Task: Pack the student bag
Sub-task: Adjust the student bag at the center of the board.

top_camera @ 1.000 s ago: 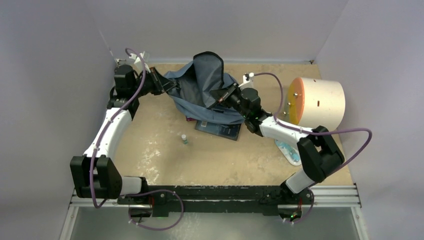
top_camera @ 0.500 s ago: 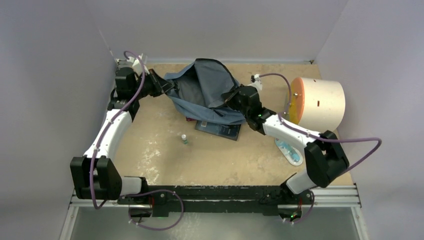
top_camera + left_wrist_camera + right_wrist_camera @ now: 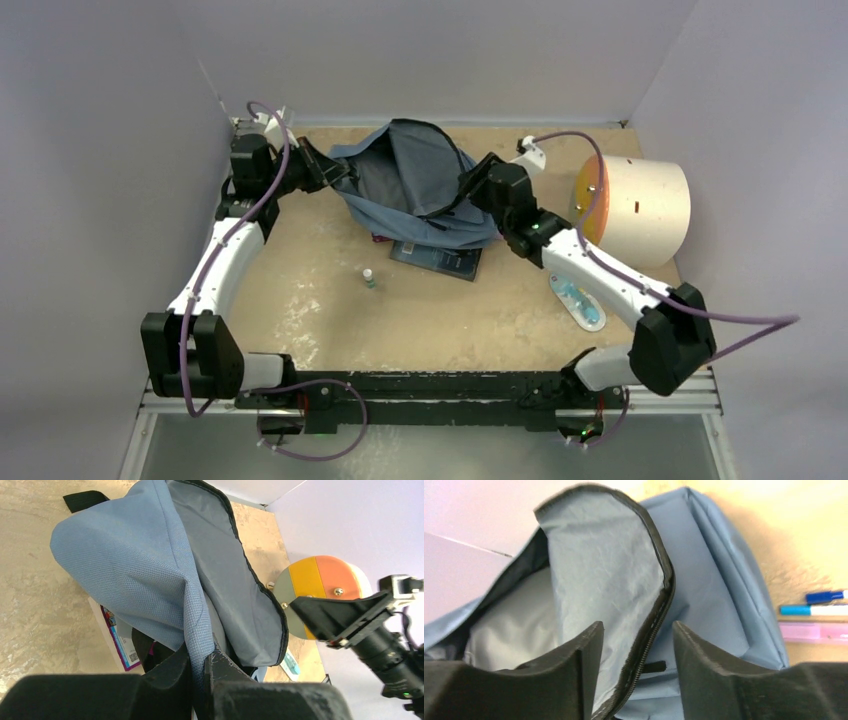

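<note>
You're on the opening step: the student bag lies by the desk's far edge, your left gripper pinching its fabric, your right gripper spread astride its zipper edge. Next, grip the bag's edge with the right.

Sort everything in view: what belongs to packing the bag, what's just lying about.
Job: student bag; left gripper, shut on its fabric; right gripper, open at the flap edge; probably to pack: dark flat book, small bottle, pale blue packet.
Lying about: white cylinder with orange face.
</note>
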